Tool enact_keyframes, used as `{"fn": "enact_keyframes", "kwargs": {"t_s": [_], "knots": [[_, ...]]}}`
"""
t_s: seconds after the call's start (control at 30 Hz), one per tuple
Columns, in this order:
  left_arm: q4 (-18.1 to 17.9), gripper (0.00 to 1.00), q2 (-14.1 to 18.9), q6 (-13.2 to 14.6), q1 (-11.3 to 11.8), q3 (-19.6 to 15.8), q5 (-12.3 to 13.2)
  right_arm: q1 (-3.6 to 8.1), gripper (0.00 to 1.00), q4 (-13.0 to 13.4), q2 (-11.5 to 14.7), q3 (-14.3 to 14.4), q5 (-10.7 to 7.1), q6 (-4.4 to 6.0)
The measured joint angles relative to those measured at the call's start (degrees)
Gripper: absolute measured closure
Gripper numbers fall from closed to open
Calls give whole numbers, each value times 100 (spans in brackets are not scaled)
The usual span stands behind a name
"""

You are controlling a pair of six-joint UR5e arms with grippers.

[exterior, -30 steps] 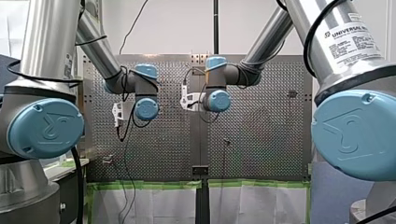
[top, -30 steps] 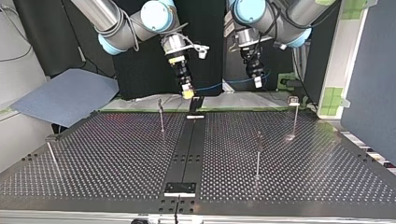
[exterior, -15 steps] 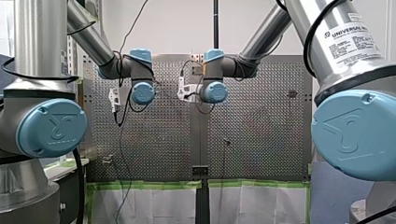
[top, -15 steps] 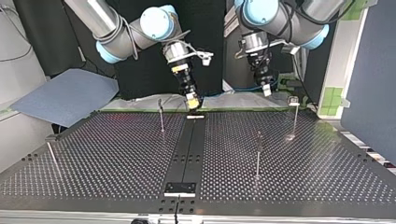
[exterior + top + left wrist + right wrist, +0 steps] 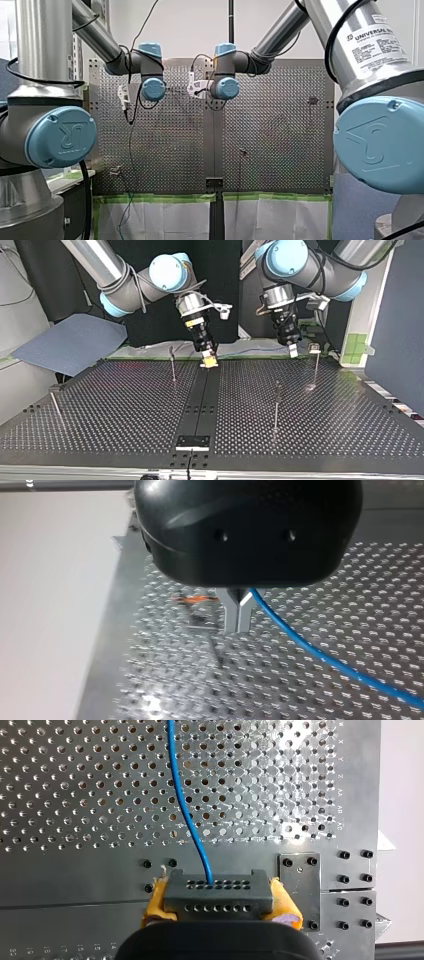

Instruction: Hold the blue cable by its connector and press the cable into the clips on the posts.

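Right wrist view: my right gripper [image 5: 220,904] clamps the grey perforated connector [image 5: 218,890]; thin blue cable [image 5: 185,805] runs along the perforated table's [image 5: 125,405] arm-side edge to my left gripper [image 5: 238,620], pinched on it; slack may miss the clips [image 5: 171,349] on the slim metal posts [image 5: 173,367].

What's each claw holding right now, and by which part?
My right claw grips the connector by its two sides, between yellow pads. My left claw looks shut on the blue cable itself, farther along its run.
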State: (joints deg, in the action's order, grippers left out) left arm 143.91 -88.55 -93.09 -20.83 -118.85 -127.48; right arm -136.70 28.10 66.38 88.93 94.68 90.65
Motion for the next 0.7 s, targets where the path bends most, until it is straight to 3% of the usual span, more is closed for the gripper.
{"fn": "enact_keyframes", "kwargs": {"t_s": [0.3, 0.5, 0.7], "knots": [[489, 100, 346, -50, 144, 485, 35, -14, 100, -77, -163, -152, -4, -39], [688, 100, 263, 14, 179, 601, -36, -59, 100, -268, -260, -424, -1, -141], [722, 100, -6, 99, 184, 608, -30, -63, 100, -350, -267, -614, -22, -127]]}}
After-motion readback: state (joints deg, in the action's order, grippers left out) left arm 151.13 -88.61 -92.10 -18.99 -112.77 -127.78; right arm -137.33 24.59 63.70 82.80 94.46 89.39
